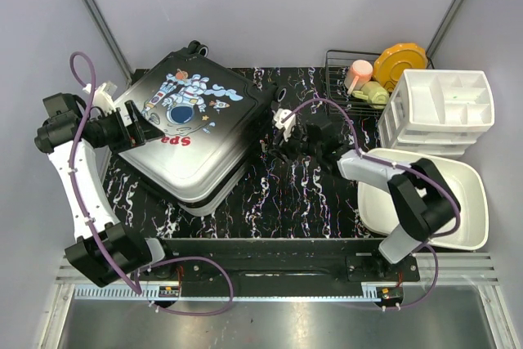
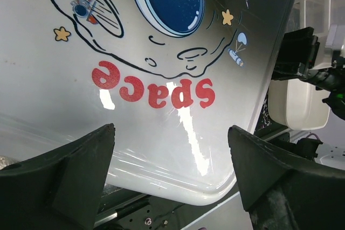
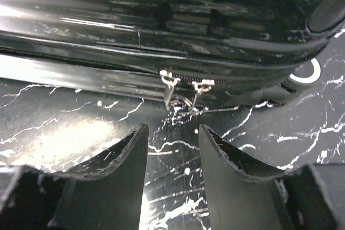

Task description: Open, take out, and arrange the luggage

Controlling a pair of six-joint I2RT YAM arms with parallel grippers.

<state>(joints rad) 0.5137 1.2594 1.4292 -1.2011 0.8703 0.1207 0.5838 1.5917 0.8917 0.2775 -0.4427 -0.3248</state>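
Observation:
The luggage [image 1: 196,132] lies flat and zipped shut on the black marbled mat, astronaut and red "Space" print facing up. My left gripper [image 1: 149,128] is open over the shell's left part. In the left wrist view the printed shell [image 2: 161,52] fills the frame, and the gripper [image 2: 171,152] is spread wide above its white rounded edge, holding nothing. My right gripper [image 1: 276,138] is low at the case's right side. It [image 3: 172,138] is open and empty, a short way from the two metal zipper pulls [image 3: 185,89] that hang together on the black side.
A white plastic basin [image 1: 458,230] sits at the near right under the right arm. A white drawer organiser [image 1: 445,108] stands behind it. A wire rack [image 1: 343,79] at the back holds an orange plate [image 1: 400,63], a pink cup and a green item.

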